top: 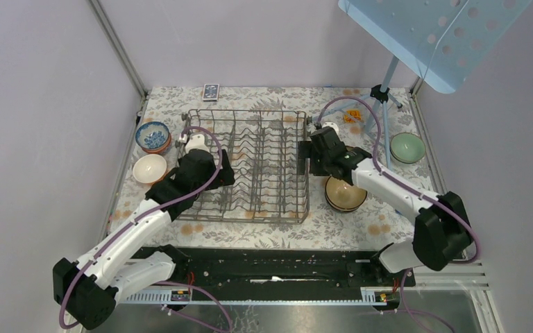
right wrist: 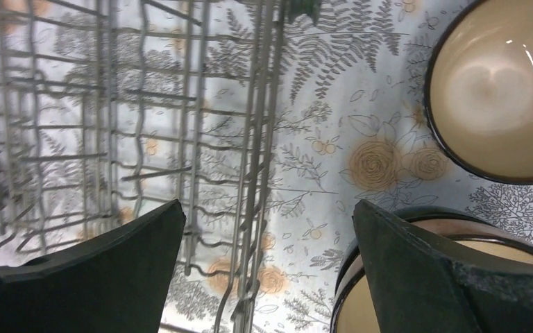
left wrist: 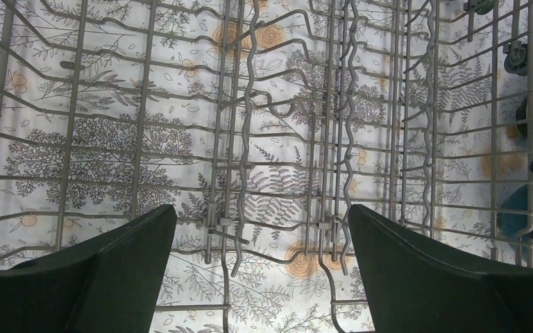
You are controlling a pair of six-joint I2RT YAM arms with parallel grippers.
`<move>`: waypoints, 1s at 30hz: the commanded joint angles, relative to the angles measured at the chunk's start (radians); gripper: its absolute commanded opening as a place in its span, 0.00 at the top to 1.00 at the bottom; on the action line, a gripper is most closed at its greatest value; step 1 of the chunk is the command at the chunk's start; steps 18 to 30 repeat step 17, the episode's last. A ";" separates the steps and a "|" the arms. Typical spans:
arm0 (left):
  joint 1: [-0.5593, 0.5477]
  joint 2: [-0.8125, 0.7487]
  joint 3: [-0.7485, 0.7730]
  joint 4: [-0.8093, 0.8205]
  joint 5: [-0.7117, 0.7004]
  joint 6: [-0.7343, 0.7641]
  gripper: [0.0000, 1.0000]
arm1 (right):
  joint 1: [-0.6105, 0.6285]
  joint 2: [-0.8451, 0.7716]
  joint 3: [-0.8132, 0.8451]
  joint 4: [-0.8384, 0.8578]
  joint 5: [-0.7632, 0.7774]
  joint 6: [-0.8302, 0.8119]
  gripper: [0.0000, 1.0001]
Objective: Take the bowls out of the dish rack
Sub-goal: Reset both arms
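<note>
The grey wire dish rack (top: 253, 166) stands mid-table, and I see no bowl among its tines. My left gripper (top: 223, 171) hangs open over the rack's left half, with only wires and tablecloth between its fingers (left wrist: 261, 211). My right gripper (top: 307, 157) is open above the rack's right edge (right wrist: 269, 205). Three dark-rimmed cream bowls (top: 345, 194) sit on the cloth just right of the rack: one at the upper right of the right wrist view (right wrist: 500, 90), the other two stacked under the right finger (right wrist: 402, 284). Nothing is held.
A blue patterned bowl (top: 154, 135) and a white bowl (top: 149, 168) sit left of the rack. A green bowl (top: 407, 147) sits far right beside a tripod stand (top: 385, 97). A small dark box (top: 210, 91) lies at the back edge.
</note>
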 commanded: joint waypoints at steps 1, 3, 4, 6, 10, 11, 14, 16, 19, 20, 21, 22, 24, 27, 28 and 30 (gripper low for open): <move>-0.001 -0.006 0.048 0.033 -0.031 -0.028 0.01 | -0.001 -0.112 0.025 -0.025 -0.104 -0.052 0.00; -0.001 -0.005 0.063 0.023 -0.055 -0.049 0.01 | -0.001 -0.200 0.006 0.009 -0.131 -0.068 0.00; 0.000 -0.006 0.078 0.014 -0.072 -0.068 0.01 | -0.001 -0.250 -0.011 0.034 -0.157 -0.077 0.00; -0.001 -0.007 0.101 -0.005 -0.105 -0.101 0.01 | -0.002 -0.348 -0.056 0.094 -0.178 -0.071 0.00; -0.001 -0.016 0.131 -0.016 -0.134 -0.146 0.01 | -0.002 -0.532 -0.180 0.239 -0.181 -0.019 0.00; -0.001 -0.017 0.134 -0.016 -0.134 -0.152 0.01 | -0.002 -0.566 -0.209 0.271 -0.179 -0.004 0.00; -0.001 -0.025 0.120 0.018 -0.106 -0.122 0.01 | -0.002 -0.646 -0.283 0.348 -0.177 0.031 0.00; 0.000 -0.027 0.103 0.039 -0.105 -0.101 0.01 | -0.002 -0.688 -0.327 0.399 -0.158 0.037 0.00; 0.001 -0.027 0.098 0.045 -0.096 -0.085 0.01 | -0.002 -0.707 -0.344 0.418 -0.145 0.044 0.00; 0.001 -0.027 0.098 0.045 -0.096 -0.085 0.01 | -0.002 -0.707 -0.344 0.418 -0.145 0.044 0.00; 0.001 -0.027 0.098 0.045 -0.096 -0.085 0.01 | -0.002 -0.707 -0.344 0.418 -0.145 0.044 0.00; 0.001 -0.027 0.098 0.045 -0.096 -0.085 0.01 | -0.002 -0.707 -0.344 0.418 -0.145 0.044 0.00; 0.001 -0.027 0.098 0.045 -0.096 -0.085 0.01 | -0.002 -0.707 -0.344 0.418 -0.145 0.044 0.00; 0.001 -0.027 0.098 0.045 -0.096 -0.085 0.01 | -0.002 -0.707 -0.344 0.418 -0.145 0.044 0.00; 0.001 -0.027 0.098 0.045 -0.096 -0.085 0.01 | -0.002 -0.707 -0.344 0.418 -0.145 0.044 0.00; 0.001 -0.027 0.098 0.045 -0.096 -0.085 0.01 | -0.002 -0.707 -0.344 0.418 -0.145 0.044 0.00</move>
